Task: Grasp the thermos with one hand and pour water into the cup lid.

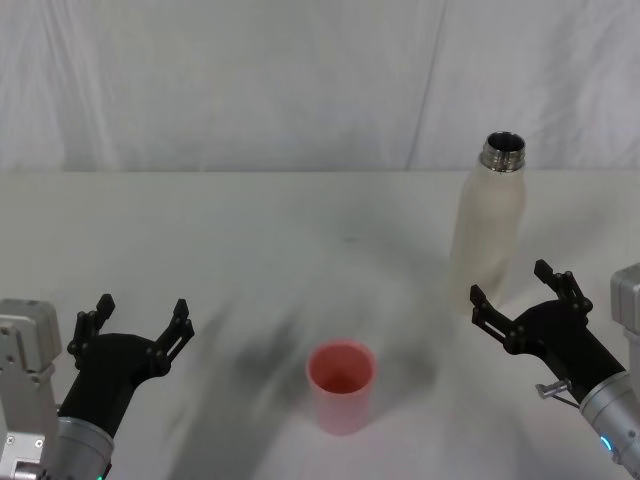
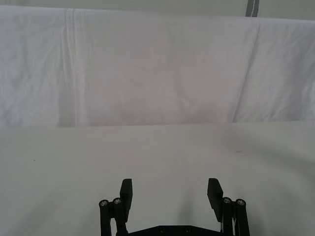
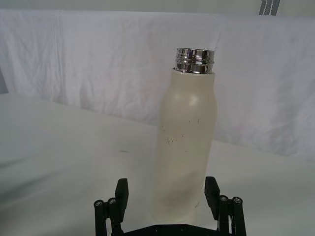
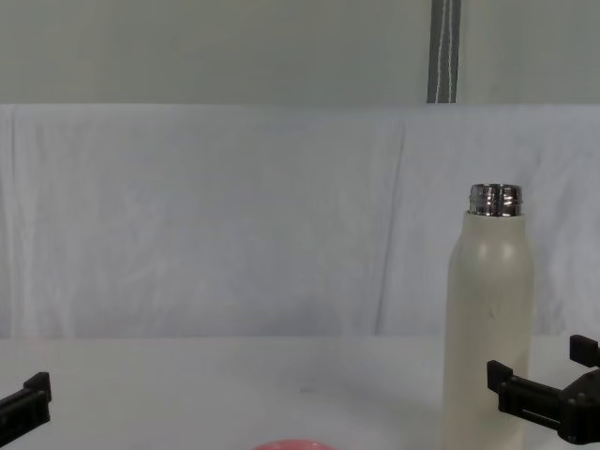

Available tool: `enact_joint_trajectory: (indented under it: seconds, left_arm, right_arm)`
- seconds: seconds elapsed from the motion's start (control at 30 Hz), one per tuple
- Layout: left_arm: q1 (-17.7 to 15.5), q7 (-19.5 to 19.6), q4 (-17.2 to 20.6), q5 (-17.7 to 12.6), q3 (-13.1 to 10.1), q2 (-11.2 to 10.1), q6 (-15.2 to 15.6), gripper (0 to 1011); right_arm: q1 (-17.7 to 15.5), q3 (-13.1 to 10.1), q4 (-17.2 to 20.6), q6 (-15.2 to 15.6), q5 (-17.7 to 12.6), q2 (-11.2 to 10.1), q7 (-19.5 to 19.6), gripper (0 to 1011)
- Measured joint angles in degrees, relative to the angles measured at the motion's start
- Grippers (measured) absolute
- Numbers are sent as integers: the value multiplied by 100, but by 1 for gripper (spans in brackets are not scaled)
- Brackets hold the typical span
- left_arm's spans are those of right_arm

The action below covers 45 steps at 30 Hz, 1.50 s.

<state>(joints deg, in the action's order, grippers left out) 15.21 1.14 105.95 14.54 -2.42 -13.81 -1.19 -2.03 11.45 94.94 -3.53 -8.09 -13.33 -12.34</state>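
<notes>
Right gripper (image 1: 522, 295) open, jaws spread just in front of the thermos (image 1: 488, 215), not touching yet: approach step. Next: ease forward so the jaws straddle the body, then close. Thermos upright, uncapped, far right on the tabletop (image 1: 250, 230). Cup lid (image 1: 341, 385) near centre. Left gripper (image 1: 140, 320) open, idle, near left.

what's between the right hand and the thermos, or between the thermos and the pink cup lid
Nothing visible. The right hand is open just in front of the thermos, its fingers not yet either side of it. The table between thermos and cup lid is bare.
</notes>
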Motion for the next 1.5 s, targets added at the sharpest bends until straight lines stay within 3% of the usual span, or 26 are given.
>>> enact_joint_trajectory:
  seconds: [1.5]
  left_arm:
    - [0,0,0,0,0,0,0,1001]
  right_arm:
    - [0,0,0,0,0,0,0,1000]
